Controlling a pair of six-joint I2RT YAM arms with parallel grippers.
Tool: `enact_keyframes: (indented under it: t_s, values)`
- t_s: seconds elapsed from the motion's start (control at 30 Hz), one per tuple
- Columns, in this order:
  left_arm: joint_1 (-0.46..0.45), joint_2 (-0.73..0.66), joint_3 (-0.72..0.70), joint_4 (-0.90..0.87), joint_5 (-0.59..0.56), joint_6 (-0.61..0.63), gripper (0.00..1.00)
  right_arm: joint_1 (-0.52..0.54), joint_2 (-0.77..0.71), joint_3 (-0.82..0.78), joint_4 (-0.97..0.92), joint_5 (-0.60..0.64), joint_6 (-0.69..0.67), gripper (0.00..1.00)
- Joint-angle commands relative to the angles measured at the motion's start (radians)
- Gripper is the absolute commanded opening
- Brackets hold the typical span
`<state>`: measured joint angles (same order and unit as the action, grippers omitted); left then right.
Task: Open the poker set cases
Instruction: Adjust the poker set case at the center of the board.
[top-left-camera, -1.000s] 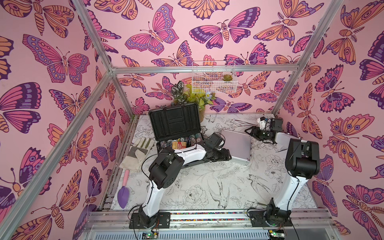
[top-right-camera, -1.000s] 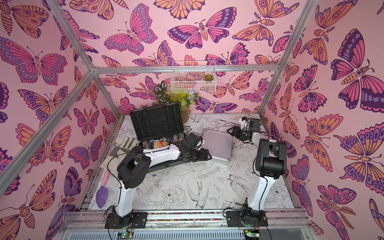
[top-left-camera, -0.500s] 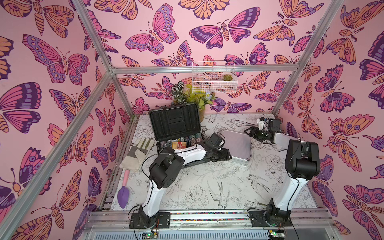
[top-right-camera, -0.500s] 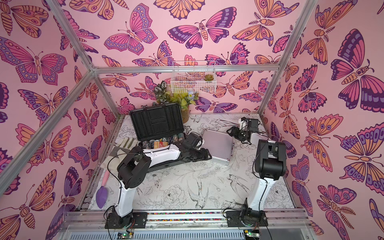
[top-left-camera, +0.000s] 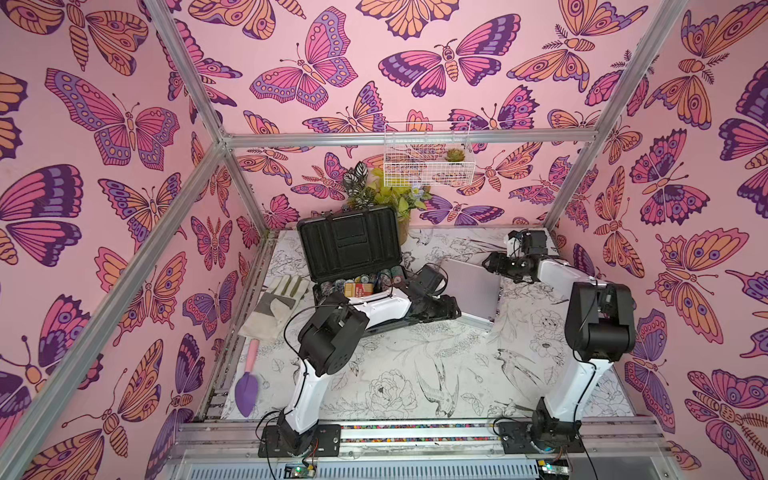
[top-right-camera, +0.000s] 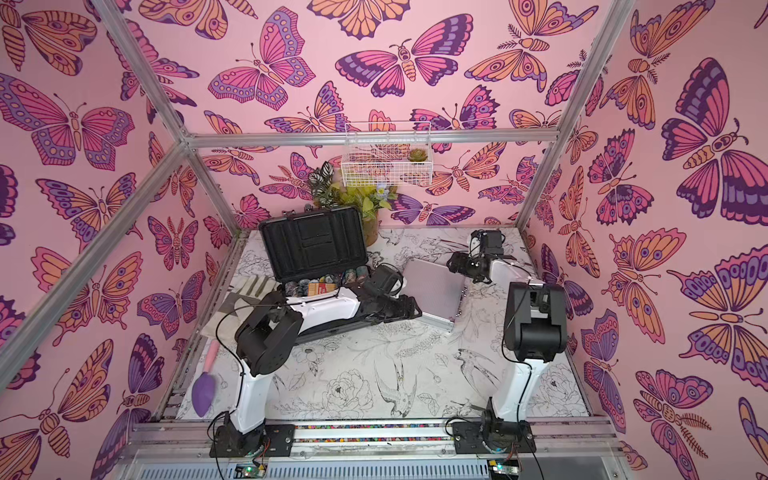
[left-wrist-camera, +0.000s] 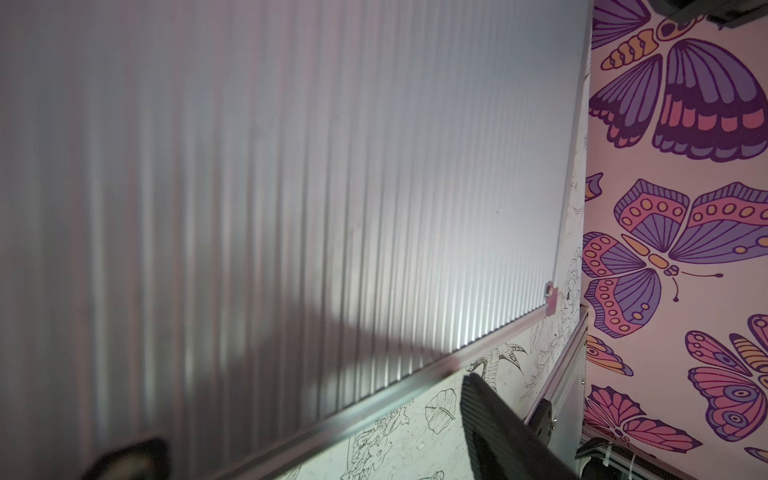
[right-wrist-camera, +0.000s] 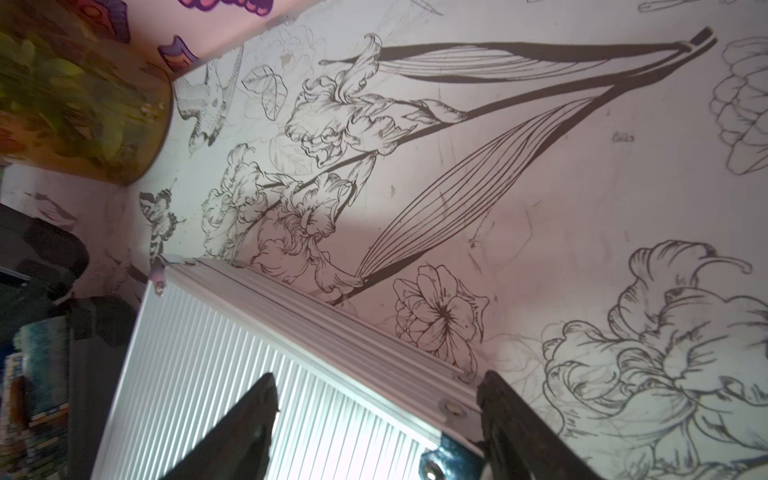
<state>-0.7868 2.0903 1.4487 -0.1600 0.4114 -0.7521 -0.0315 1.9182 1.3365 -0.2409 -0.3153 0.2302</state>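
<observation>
The larger dark poker set case (top-left-camera: 349, 245) stands open at the back left, lid upright, with chips (top-left-camera: 365, 284) in its base. The smaller silvery aluminium case (top-left-camera: 471, 286) (top-right-camera: 432, 289) lies shut and flat beside it. My left gripper (top-left-camera: 451, 309) is low at that case's near left edge. In the left wrist view its jaws are apart, astride the rim of the ribbed lid (left-wrist-camera: 291, 187), one finger (left-wrist-camera: 490, 424) over the table. My right gripper (top-left-camera: 492, 264) (right-wrist-camera: 378, 382) is open, straddling the case's far right corner (right-wrist-camera: 451, 409).
A potted plant (top-left-camera: 395, 199) (right-wrist-camera: 83, 104) stands behind the open case. A work glove (top-left-camera: 274, 307) and a purple trowel (top-left-camera: 247, 386) lie along the left edge of the table (top-left-camera: 415, 374). A white wire basket (top-left-camera: 428, 160) hangs on the back wall.
My right gripper has shifted a little left onto the small case's corner and its jaws have spread wider. The left arm and the dark case have stayed put; the small case has shifted slightly left.
</observation>
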Motion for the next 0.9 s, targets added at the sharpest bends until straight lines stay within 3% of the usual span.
enact_keyframes:
  t_s: [0.0,0.2,0.37,0.57,0.87]
  values:
    - [0.012,0.008,-0.012,0.025,0.005,0.019,0.72,0.053,-0.008,0.076,-0.126,0.111,-0.009,0.78]
    - [0.018,0.009,-0.014,0.025,0.012,0.022,0.72,0.099,0.036,0.178,-0.234,0.202,0.023,0.78]
    - [0.021,0.011,-0.016,0.025,0.017,0.020,0.72,0.104,0.135,0.333,-0.348,0.197,0.061,0.78]
    - [0.023,0.005,-0.019,0.025,0.016,0.025,0.72,0.111,0.207,0.406,-0.397,0.195,0.084,0.78]
    - [0.029,0.007,-0.004,0.021,0.022,0.042,0.72,0.110,0.241,0.444,-0.509,0.010,0.039,0.75]
